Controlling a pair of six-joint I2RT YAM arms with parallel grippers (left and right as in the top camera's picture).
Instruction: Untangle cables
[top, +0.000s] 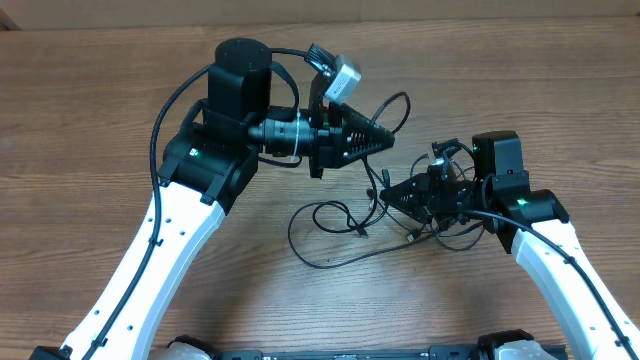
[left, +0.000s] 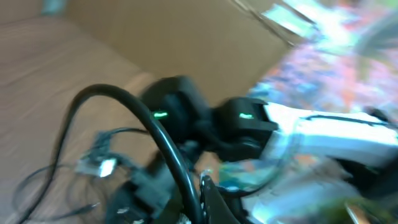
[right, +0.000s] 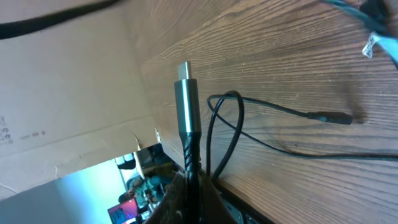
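We mark right hand (top: 390, 193) clamped on one of the cables (right: 191, 146), its silver plug (right: 185, 99) sticking out at 12 in the wrist view. The left hand (top: 387, 140) is closed; we can't tell if it grips anything. Other cords loop on the counter (top: 90, 120) at 8 o'clock from right hand.

- Table (top: 90, 90): brown wood-grain top, fills most of overhead view; grain shows sharp in rt wrist view.
- Cardboard sheet (right: 68, 93): plain tan, meets table's edge (faint small print near its left side). Also a pale strip along top of overhead view.
- Bkgd clutter (right: 134, 196): bluish & red shapes past the cardboard, too blurry to ID.
- Colourful smear (left: 336, 43): top rt of lft wrist view, can't tell what.
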